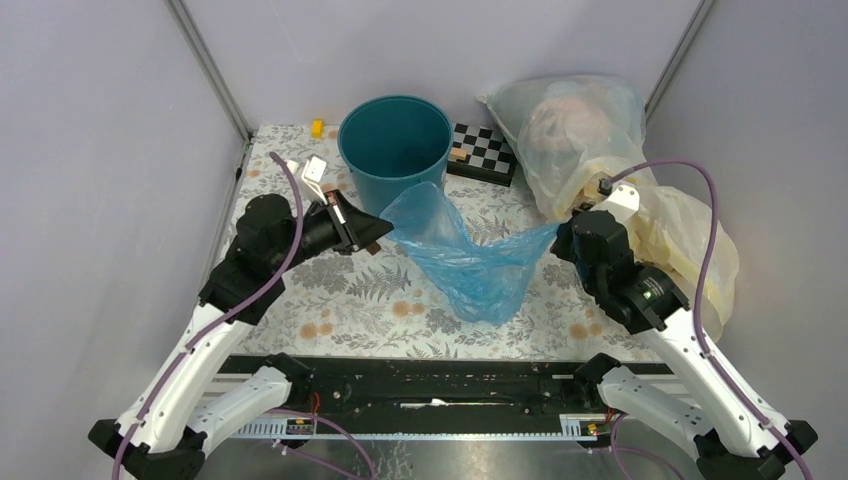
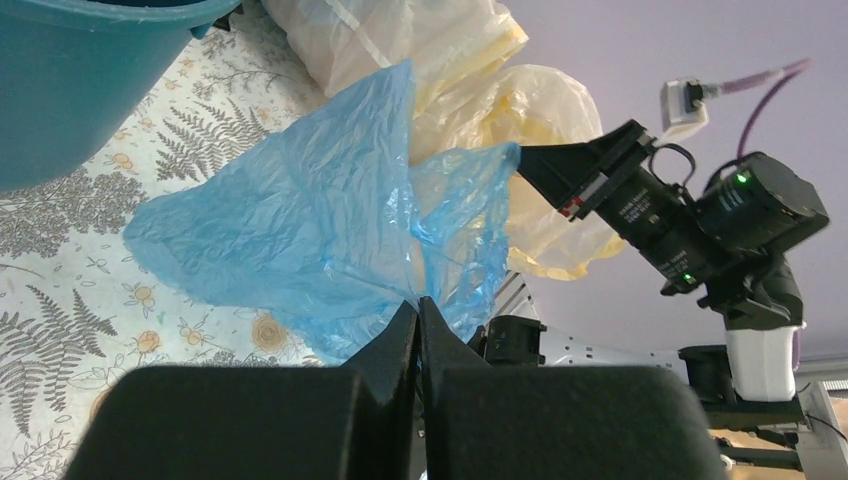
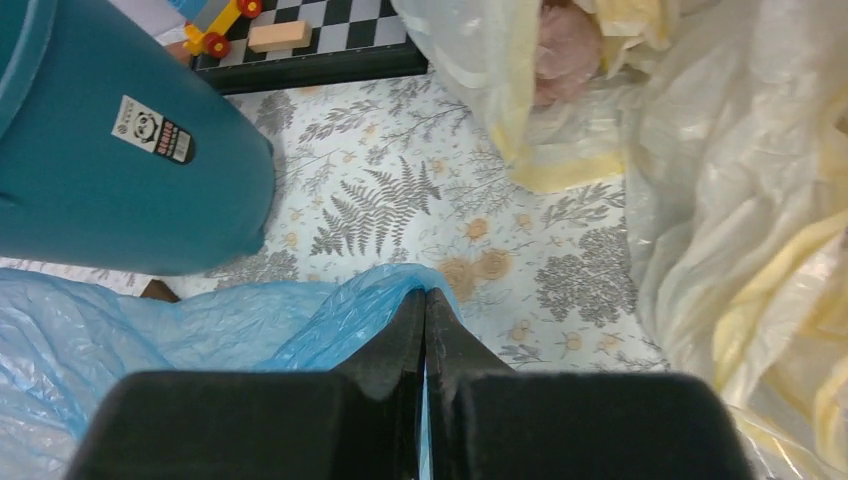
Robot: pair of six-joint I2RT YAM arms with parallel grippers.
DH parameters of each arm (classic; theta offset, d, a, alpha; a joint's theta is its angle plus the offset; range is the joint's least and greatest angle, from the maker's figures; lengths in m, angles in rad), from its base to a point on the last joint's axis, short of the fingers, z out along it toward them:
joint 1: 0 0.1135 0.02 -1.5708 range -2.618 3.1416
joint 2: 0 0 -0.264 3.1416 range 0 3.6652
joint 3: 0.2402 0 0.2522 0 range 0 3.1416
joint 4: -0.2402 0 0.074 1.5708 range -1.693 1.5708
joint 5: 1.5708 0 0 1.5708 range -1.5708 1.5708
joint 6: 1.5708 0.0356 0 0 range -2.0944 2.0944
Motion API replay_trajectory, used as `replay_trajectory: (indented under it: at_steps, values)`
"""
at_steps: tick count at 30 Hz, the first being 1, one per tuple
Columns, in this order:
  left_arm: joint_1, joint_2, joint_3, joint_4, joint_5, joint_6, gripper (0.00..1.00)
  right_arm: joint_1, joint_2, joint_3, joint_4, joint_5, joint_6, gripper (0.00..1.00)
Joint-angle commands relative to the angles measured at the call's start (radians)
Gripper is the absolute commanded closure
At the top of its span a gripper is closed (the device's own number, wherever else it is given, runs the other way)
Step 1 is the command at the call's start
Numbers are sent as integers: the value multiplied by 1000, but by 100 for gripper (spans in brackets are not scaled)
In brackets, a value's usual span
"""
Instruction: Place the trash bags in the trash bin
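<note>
Item: thin translucent blue plastic bag (image 1: 470, 262), just beside round teal plastic bin (image 1: 385, 178); left pincer (image 1: 383, 230) and right pincer (image 1: 560, 232) pinching opposite edges; raise evenly, taut, clearing rim

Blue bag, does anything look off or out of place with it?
The bag is not in the bin yet: it hangs crumpled in front of it, pinched at one end by the left tool and at the other by the right tool, sagging between them. No tear or spill shows.
</note>
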Motion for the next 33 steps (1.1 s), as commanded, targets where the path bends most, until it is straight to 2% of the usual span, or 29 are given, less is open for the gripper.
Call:
replay_trajectory:
  at_steps: [1,3,5,7,9,12,15,18,20,22,26,27,31,32,33]
  values:
    - [2,23,40,39,-18,2,100,-2,-54,-13,-24,87,14,91]
    - [2,37,33,57,12,2,100,-3,-69,-11,-7,-12,-66,62]
    - [2,50,22,77,63,5,100,-2,-105,-23,42,-193,-188,43]
    - [2,65,9,93,97,8,100,-3,-142,-29,89,-363,-259,30]
    - [2,75,3,101,117,15,100,-2,-156,-14,118,-477,-286,27]
    - [2,77,-13,121,140,15,100,-2,-90,62,109,-683,-333,29]
    - [2,75,-18,142,157,5,100,0,32,157,65,-833,-353,42]
    - [2,74,-16,143,160,4,100,23,108,170,101,-903,-351,56]
    - [2,70,-22,142,156,1,100,60,123,144,164,-899,-334,57]
    - [2,71,-22,142,152,3,100,88,126,99,251,-896,-310,50]
    - [0,75,-26,141,151,-2,100,155,160,57,352,-890,-282,48]
    - [0,74,-29,142,149,-1,100,181,167,53,363,-875,-281,44]
    - [0,71,-36,142,135,0,100,248,167,23,391,-757,-282,8]
    - [0,70,-41,141,133,-3,100,257,172,20,387,-719,-277,2]
    - [0,70,-44,144,135,-4,100,270,180,21,376,-661,-268,0]
